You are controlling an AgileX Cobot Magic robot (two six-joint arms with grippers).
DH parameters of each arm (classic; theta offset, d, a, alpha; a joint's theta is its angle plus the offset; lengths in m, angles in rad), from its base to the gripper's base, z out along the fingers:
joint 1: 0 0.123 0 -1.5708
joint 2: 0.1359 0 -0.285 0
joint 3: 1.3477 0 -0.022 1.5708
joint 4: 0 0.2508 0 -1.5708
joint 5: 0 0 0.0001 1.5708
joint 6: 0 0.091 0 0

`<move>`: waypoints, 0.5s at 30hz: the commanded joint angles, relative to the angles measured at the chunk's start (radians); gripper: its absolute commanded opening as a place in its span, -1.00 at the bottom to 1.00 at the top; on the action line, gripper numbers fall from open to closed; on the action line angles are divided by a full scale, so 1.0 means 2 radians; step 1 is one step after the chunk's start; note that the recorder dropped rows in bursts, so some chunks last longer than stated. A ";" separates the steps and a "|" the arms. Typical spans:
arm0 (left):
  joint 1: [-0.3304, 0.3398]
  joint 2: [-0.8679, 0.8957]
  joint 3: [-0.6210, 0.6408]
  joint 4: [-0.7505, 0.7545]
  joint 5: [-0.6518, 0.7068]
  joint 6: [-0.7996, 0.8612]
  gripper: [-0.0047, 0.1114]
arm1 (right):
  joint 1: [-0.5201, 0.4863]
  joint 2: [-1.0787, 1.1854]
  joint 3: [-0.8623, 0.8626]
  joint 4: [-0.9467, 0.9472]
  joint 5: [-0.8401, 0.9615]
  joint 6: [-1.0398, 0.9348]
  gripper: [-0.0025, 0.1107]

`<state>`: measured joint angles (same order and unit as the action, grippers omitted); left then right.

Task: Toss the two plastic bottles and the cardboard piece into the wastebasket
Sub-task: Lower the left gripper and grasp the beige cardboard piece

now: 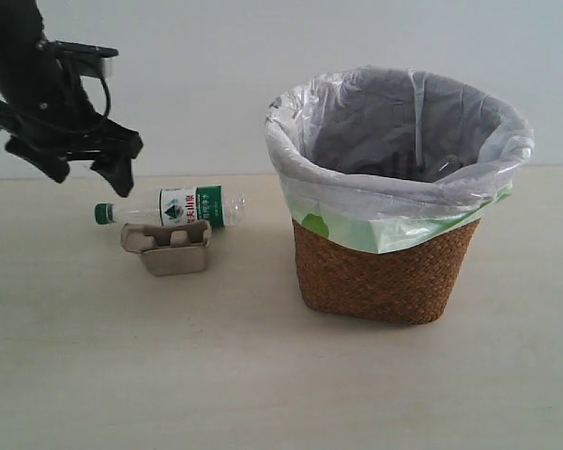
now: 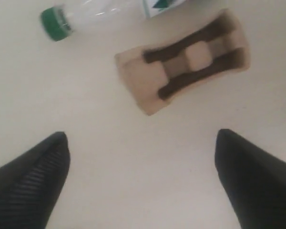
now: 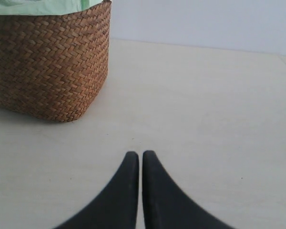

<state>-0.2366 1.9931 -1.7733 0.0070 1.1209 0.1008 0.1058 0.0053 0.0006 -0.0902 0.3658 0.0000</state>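
We logged: left gripper (image 1: 91,180), jaws wide and empty, raised over the table (image 1: 169,375); right gripper (image 3: 140,155), jaws pressed together, empty; green-capped bottle (image 1: 174,206) lying just behind cardboard piece (image 1: 167,248); wastebasket (image 1: 385,272) upright, well right of both.

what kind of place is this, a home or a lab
Probably a robot test bench, not a home: pale tabletop, blank wall, and a left gripper hanging above a bottle and cardboard piece.

The left gripper (image 1: 90,178) hangs open at the left, above the green-capped bottle (image 1: 174,206) lying sideways just behind the cardboard piece (image 1: 169,249); the wastebasket (image 1: 385,274) stands to the right.
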 commanded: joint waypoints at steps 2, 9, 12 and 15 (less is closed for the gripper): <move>-0.029 0.049 -0.002 -0.020 -0.045 0.113 0.41 | -0.002 -0.003 0.000 0.001 -0.002 0.000 -0.96; -0.056 0.067 -0.002 -0.019 -0.045 0.379 0.31 | -0.002 -0.003 0.000 0.000 -0.002 0.000 -0.96; -0.056 0.071 -0.002 -0.016 -0.056 0.442 0.31 | -0.002 -0.003 0.000 0.000 -0.002 0.000 -0.96; -0.055 0.079 -0.002 -0.016 -0.062 0.469 0.31 | -0.002 -0.003 0.000 0.000 -0.002 0.000 -0.96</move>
<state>-0.3478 2.1352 -1.7733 -0.0247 1.0138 0.9688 0.1058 0.0053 0.0006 -0.0902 0.3658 0.0000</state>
